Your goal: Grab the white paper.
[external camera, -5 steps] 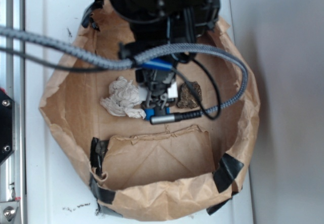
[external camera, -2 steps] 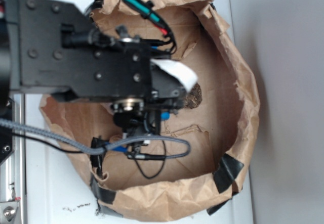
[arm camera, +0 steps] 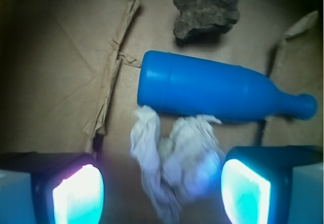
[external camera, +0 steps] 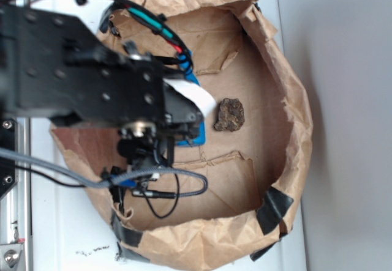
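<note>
Tool state: I am seeing the tool (arm camera: 162, 186) with its 2 fingers spread wide apart and nothing clamped; the left pad (arm camera: 78, 193) and right pad (arm camera: 245, 191) are glowing at the bottom corners of the wrist view.
White paper, place: the white paper (arm camera: 172, 161) is lying on the brown floor of the paper bag (external camera: 294, 100), between the 2 pads and slightly ahead of them, toward 12 o'clock from the tool's midpoint.
White paper, shape: it is a lumpy wad with 2 lobes reaching up toward 11 and 1 o'clock and a tail running down to 6 o'clock; its longer run seems to go from 12 to 6, so it is lying across the closing line of the pads.
Key relation: the wad is sitting roughly centred in the gap, a little nearer the right pad than the left, I judge.
Neighbour at 12 o'clock: the blue bottle (arm camera: 217, 90) is lying on its side, long axis from 9 to 3 o'clock, neck toward 3; the top of the wad is touching its lower edge.
Further out: the brown rock (arm camera: 205, 10) is lying beyond the bottle, well apart from the paper.
Exterior view: the arm is hiding the paper; only the rock (external camera: 229, 114) and a bit of the bottle (external camera: 190, 137) are showing.
Coming move, my judgement: I am expecting a straight descent and a close, keeping the pads short of the bottle.
</note>
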{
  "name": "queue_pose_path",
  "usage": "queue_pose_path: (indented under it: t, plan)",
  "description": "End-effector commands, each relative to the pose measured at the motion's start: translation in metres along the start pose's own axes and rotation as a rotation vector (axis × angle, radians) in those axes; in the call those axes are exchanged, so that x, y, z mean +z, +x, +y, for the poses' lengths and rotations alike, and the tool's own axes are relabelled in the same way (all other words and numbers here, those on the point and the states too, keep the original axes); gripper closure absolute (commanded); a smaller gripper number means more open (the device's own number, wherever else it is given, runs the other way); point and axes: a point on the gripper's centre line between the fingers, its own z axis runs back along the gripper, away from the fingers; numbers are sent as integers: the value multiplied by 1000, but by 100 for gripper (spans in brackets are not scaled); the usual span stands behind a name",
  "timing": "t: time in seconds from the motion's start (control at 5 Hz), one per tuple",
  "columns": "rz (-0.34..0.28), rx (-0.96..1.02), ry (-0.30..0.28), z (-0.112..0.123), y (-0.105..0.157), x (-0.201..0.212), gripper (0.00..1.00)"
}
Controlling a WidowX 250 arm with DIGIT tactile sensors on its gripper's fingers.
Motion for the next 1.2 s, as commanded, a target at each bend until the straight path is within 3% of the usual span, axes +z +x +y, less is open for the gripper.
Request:
queue_pose_path:
  t: [0.0, 0.6, 1.0]
  plan:
    - [-107, 57, -44, 24, 11, 35, 0]
    - [11, -20, 24, 7, 8, -27, 0]
    - [-5, 14, 46, 4, 7, -32, 100]
